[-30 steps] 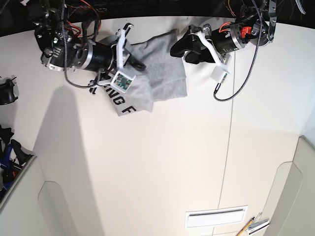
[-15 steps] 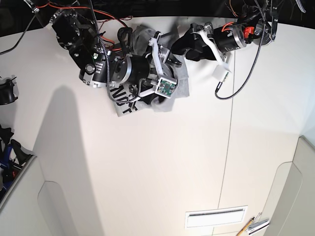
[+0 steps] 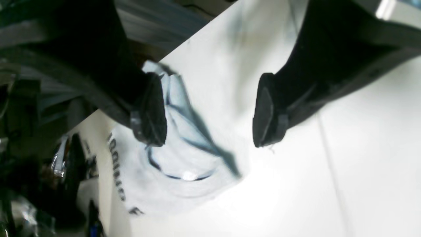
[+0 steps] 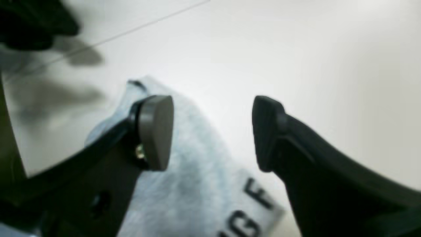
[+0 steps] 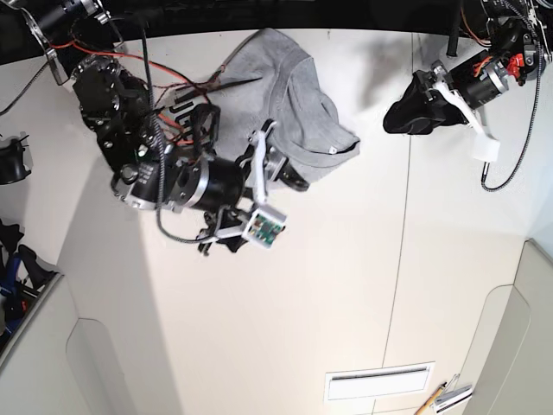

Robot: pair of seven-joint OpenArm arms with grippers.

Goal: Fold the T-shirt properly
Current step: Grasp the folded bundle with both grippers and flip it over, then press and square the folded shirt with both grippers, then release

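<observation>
Partly hidden T-shirt (image 5: 298, 95), lettering cut off

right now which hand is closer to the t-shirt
The right hand, open and hovering over the T-shirt. The left hand, also open, sits off to the side.

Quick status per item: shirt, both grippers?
Heather-grey cotton T-shirt: crumpled on the white table, unfolded, held by neither gripper.
Left gripper: open, fingers empty, off the shirt.
Right gripper: open, empty, above the shirt's lettered part.
</observation>
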